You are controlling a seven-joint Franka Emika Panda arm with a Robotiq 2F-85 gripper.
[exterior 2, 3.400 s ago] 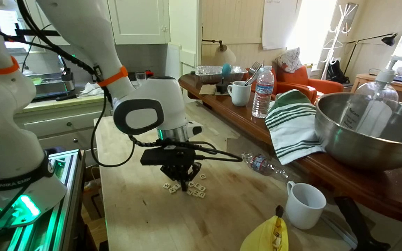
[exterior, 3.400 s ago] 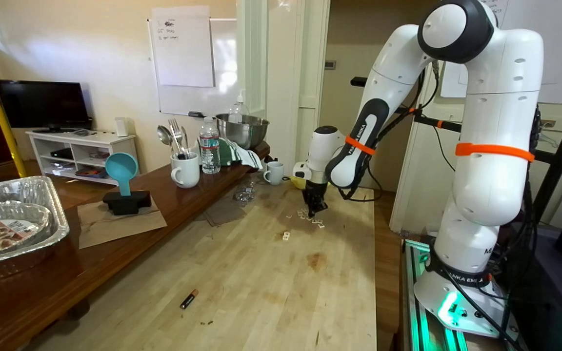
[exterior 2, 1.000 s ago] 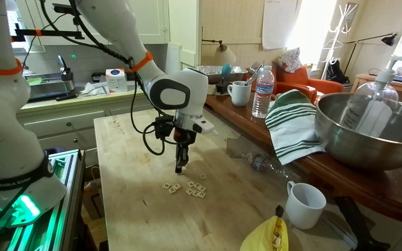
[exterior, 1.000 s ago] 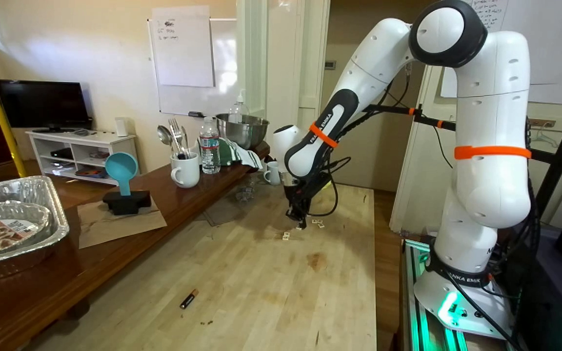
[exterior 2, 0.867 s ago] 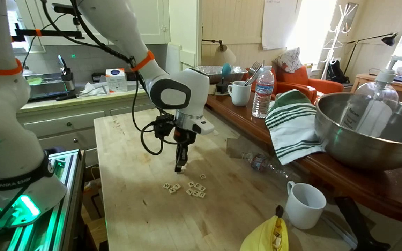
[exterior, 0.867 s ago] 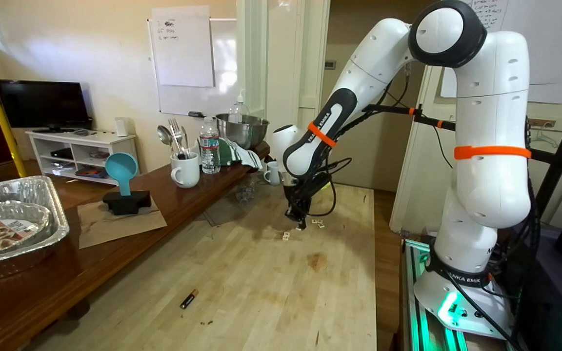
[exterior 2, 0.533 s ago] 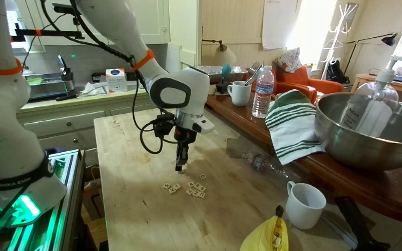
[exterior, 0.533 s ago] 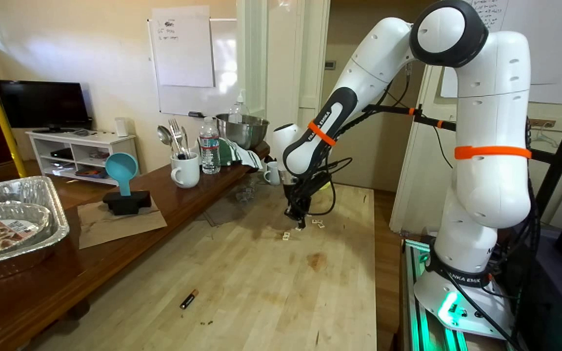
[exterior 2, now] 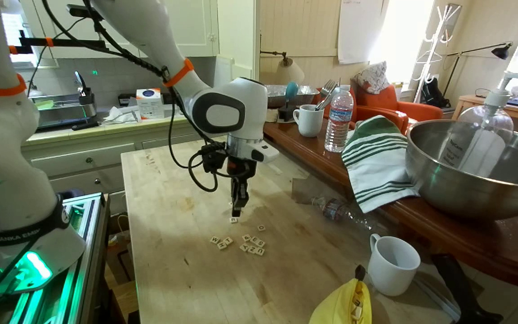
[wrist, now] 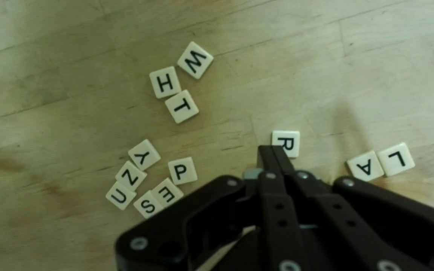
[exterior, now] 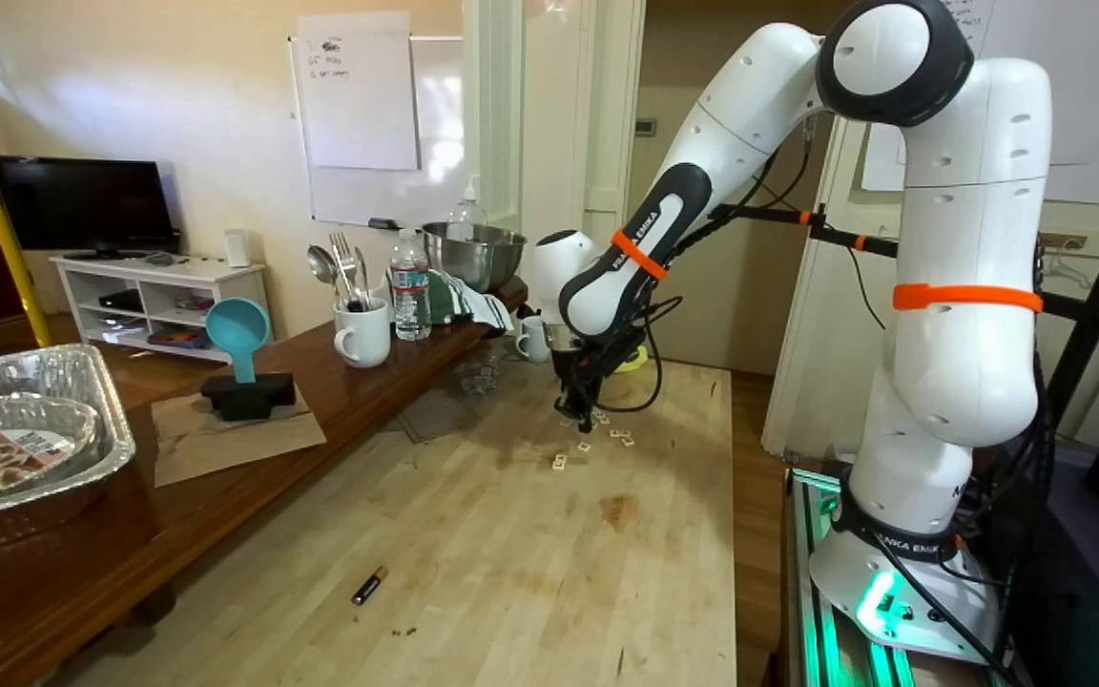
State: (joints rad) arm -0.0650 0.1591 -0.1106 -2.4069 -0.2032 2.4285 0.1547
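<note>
My gripper (wrist: 276,147) is shut with its fingertips together and nothing between them. It points down just above the table, and in the wrist view its tips overlap one edge of the cream R tile (wrist: 286,141). The tips also show in both exterior views (exterior: 586,426) (exterior 2: 236,213), slightly above the R tile (exterior 2: 234,220). The A tile (wrist: 365,166) and L tile (wrist: 396,159) touch at one side. The W tile (wrist: 195,60), H tile (wrist: 165,82) and T tile (wrist: 182,106) lie in a group. Another group includes the P tile (wrist: 182,170) and Y tile (wrist: 144,154).
A yellow pouch (exterior 2: 342,303), a white mug (exterior 2: 394,265) and a plastic bottle on its side (exterior 2: 337,211) lie beyond the tiles. A battery (exterior: 369,585) lies on the wooden table (exterior: 511,592). A raised dark counter (exterior: 321,391) runs along one side, holding a steel bowl (exterior 2: 479,193).
Over about two seconds my gripper moved from above the tile groups to the R tile, and the wrist turned. In the last half second it rose slightly, uncovering more of the R tile.
</note>
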